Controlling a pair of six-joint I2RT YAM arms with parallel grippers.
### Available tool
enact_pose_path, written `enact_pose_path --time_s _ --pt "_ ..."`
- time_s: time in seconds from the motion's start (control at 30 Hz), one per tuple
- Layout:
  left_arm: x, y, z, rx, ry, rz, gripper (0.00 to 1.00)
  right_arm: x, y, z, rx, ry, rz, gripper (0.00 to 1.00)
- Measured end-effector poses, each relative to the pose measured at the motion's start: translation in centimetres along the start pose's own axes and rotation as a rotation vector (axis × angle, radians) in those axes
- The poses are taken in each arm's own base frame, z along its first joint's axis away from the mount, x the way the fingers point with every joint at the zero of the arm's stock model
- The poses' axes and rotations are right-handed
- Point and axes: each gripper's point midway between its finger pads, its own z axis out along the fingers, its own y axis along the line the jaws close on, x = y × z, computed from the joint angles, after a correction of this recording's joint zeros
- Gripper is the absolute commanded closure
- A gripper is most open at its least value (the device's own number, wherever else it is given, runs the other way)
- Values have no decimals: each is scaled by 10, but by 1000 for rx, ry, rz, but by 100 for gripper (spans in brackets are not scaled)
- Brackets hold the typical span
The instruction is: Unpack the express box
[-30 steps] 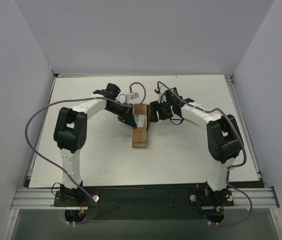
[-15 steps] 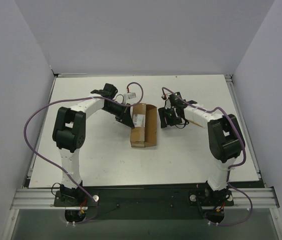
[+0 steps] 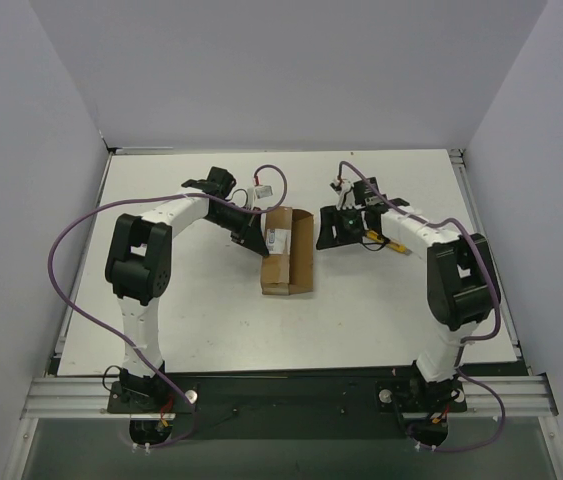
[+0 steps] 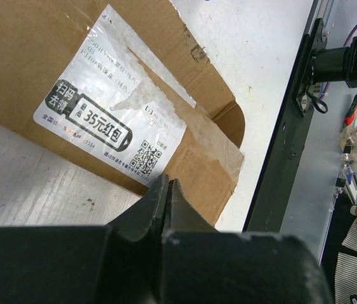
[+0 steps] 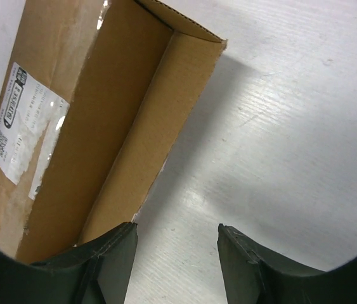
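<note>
The express box, a brown carton with a white label, lies at mid-table with its long right flap folded out and plain cardboard showing inside. My left gripper is shut, with nothing between its jaws. Its tips press against the box's left side just below the label. My right gripper stands open just right of the flap. In the right wrist view its left finger is beside the flap's edge, and only bare table shows between the fingers.
A slim yellow thing lies on the white table beneath my right forearm. Grey walls close the table in on three sides. A black rail runs along the table's edge.
The box's right flap has swung out to the right. My right gripper has drawn back from it to the right. The left gripper has stayed shut at the box's left side.
</note>
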Motion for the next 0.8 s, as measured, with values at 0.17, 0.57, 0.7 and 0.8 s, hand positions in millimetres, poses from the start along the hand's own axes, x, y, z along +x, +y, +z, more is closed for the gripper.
enact_pose_path --time_s 0.17,0.57,0.7,0.8 --pt "1 0 0 1 3 2 100 -7 8 19 -90 24 13 46" --pt "3 -1 -1 5 10 4 100 -3 23 44 -206 82 27 100" --pt "4 0 -4 6 9 0 100 -6 27 42 -228 74 22 100" --pt "7 5 -10 3 4 -12 100 -11 27 36 -241 60 30 100"
